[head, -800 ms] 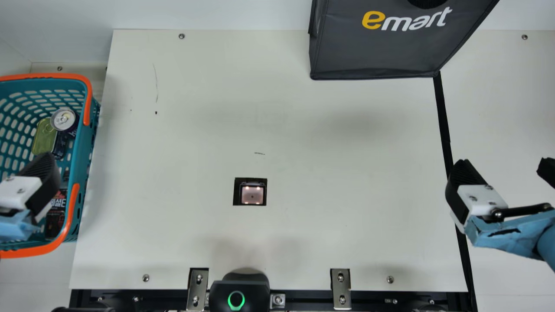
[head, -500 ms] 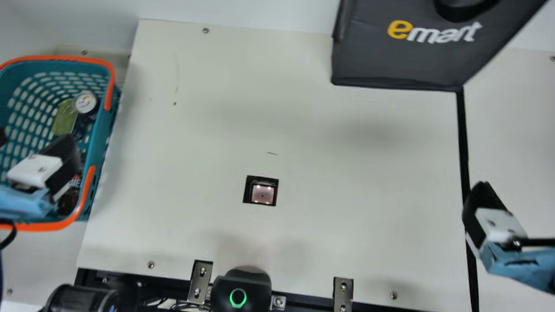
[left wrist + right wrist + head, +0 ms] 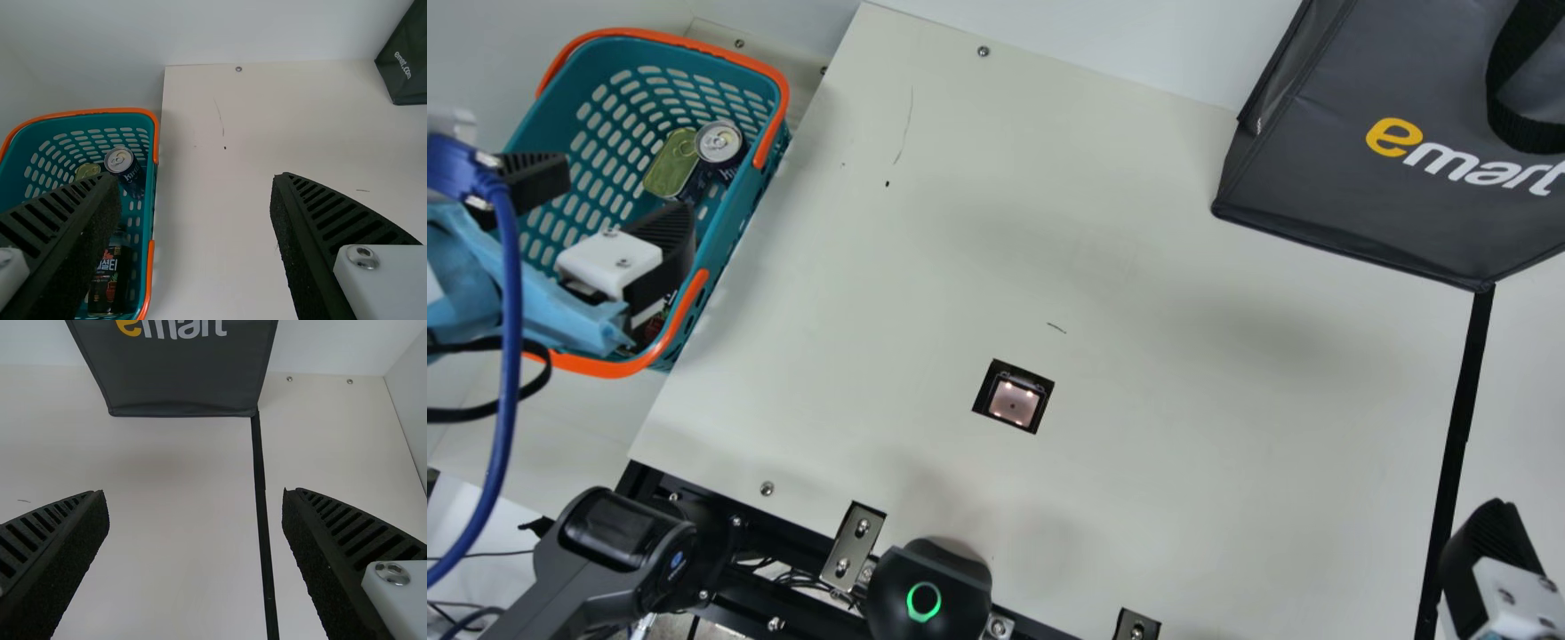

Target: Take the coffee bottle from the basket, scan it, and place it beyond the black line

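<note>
Main view: left gripper [image 3: 620,188] over the basket [image 3: 734,233], spread wide. Coffee bottle [image 3: 110,280] in the basket, down beside one finger of that gripper, partly hidden. Can [image 3: 719,142] and flat tin [image 3: 671,164] in the basket, farther off from it. Scanner [image 3: 1014,402] in the counter [image 3: 1183,462], between both grippers. Right gripper [image 3: 1494,556] by the black line [image 3: 1458,427], also spread; dark bag [image 3: 1325,151] beyond it.

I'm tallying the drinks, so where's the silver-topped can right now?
In the main view, the can is at left, inside the teal basket, beside the green tin.
</note>
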{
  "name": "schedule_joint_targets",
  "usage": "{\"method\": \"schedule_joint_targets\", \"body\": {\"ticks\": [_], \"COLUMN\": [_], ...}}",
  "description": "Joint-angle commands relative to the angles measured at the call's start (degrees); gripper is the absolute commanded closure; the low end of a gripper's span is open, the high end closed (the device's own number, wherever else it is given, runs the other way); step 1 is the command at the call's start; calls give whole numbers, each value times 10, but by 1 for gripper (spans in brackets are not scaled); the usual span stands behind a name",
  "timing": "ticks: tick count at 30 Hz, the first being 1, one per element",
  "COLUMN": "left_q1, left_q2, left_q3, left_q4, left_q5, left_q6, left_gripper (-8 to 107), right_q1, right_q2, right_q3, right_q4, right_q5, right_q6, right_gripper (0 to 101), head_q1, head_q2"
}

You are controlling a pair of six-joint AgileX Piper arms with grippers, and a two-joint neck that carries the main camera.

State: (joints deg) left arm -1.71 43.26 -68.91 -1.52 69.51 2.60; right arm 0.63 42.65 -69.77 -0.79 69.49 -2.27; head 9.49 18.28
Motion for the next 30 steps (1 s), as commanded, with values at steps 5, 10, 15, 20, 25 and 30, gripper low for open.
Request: {"method": "schedule_joint_targets", "body": {"ticks": [5, 10, 15, 20, 25, 30], "left_q1": [-3, -4, 5, 26, 58, 107], "left_q2": [2, 7, 11, 16, 23, 35], "left_q3": [0, 0, 4, 10, 13, 16], "left_q4": [3, 8, 15, 14, 4, -17], "left_q5": [-1, -1, -2, -7, -15, -27], "left_q6": [-2, -4, -8, -6, 4, 31], "left_gripper": [9, 9, 9, 9, 9, 9], "right_q1": [0, 0, 0, 0, 0, 0], "right_q2": [0, 0, 0, 0, 0, 0], "right_q3": [0, 0, 0, 0, 0, 0], "right_q4": [0, 0, 0, 0, 0, 0], "right_q5": [0, 0, 0, 0, 0, 1], "right_q6": [0, 0, 0, 0, 0, 0], "right_gripper": [10, 10, 10, 10, 10, 10], "head_q1": [-16, -16, -16, -16, -16, -16], "head_q2": [1, 1, 1, 1, 1, 1]}}
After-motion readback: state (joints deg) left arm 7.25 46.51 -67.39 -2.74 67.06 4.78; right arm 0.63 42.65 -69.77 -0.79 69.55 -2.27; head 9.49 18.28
